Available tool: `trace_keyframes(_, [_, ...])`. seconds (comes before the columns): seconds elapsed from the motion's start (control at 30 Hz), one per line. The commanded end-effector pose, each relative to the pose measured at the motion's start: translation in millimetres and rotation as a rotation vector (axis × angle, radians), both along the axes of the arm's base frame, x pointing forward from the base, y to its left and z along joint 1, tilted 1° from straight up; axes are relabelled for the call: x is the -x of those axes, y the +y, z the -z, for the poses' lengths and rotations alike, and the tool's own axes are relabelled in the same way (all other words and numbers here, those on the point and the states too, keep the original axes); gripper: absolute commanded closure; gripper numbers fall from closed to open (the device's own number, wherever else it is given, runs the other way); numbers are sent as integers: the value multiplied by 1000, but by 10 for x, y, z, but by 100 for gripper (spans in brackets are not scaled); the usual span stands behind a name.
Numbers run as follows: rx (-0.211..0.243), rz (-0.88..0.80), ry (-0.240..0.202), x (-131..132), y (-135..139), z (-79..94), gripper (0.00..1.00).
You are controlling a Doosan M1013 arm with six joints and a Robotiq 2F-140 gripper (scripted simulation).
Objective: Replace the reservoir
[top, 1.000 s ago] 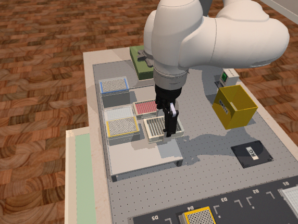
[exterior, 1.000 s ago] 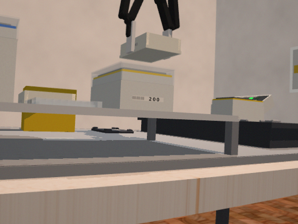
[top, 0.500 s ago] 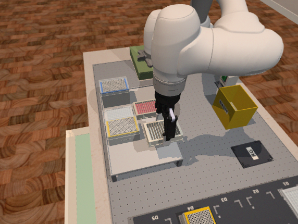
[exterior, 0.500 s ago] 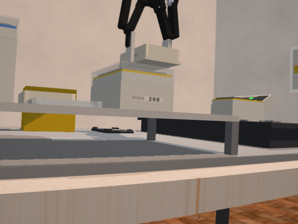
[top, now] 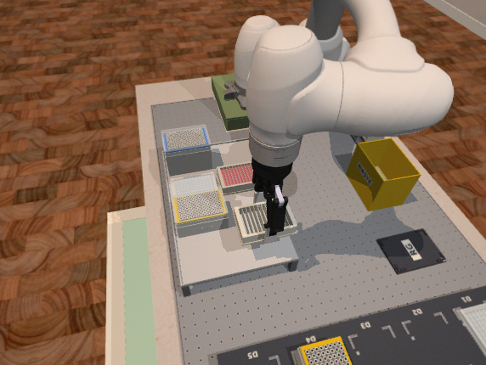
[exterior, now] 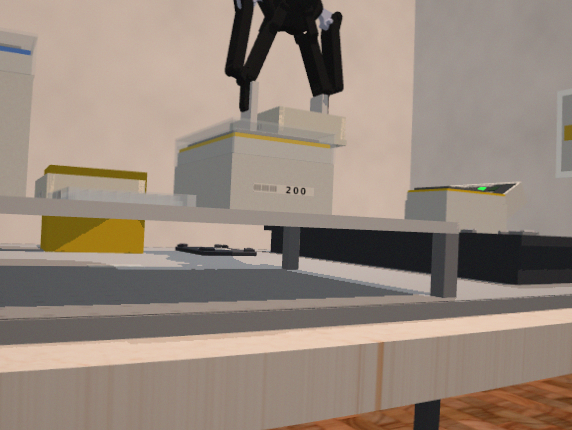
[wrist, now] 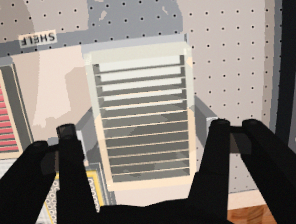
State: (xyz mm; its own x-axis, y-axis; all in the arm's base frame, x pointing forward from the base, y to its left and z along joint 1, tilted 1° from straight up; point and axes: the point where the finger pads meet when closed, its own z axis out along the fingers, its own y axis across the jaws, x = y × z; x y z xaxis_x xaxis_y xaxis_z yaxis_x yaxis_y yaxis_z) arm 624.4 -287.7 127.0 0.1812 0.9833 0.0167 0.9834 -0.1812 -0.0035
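My gripper (top: pixel 267 219) is shut on a cream 12-trough reservoir (top: pixel 263 221), gripping it across its long sides. It holds the reservoir level, well above the right part of the shelf (top: pixel 238 255). In the wrist view the reservoir (wrist: pixel 142 120) lies between my fingers, beside the SHELF label (wrist: pixel 37 38). In the exterior view the reservoir (exterior: pixel 300 122) is partly hidden behind the 200 tip rack (exterior: pixel 255 170), with my gripper (exterior: pixel 284 107) on it. The D2 brackets (top: pixel 422 328) hold nothing. I cannot read the reservoir's ID.
On the shelf stand a yellow-rimmed tip rack (top: pixel 200 205), a clear-lidded plate (top: pixel 193 184), a red plate (top: pixel 235 175) and a blue-rimmed tip rack (top: pixel 185 139). A yellow waste bin (top: pixel 384 172) and the RG nest (top: pixel 411 250) are to the right. The D4 tip rack (top: pixel 324 352) and D1 plate (top: pixel 473 320) are on the deck.
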Motion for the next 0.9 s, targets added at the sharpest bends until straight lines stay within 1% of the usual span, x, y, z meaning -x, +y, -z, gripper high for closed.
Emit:
trace_keyframes(0.0, [0, 0, 0, 0, 1, 17, 100])
trace_keyframes(0.5, [0, 0, 0, 0, 5, 267, 100])
trace_keyframes(0.57, [0, 0, 0, 0, 5, 267, 100])
trace_keyframes(0.87, [0, 0, 0, 0, 8, 417, 100])
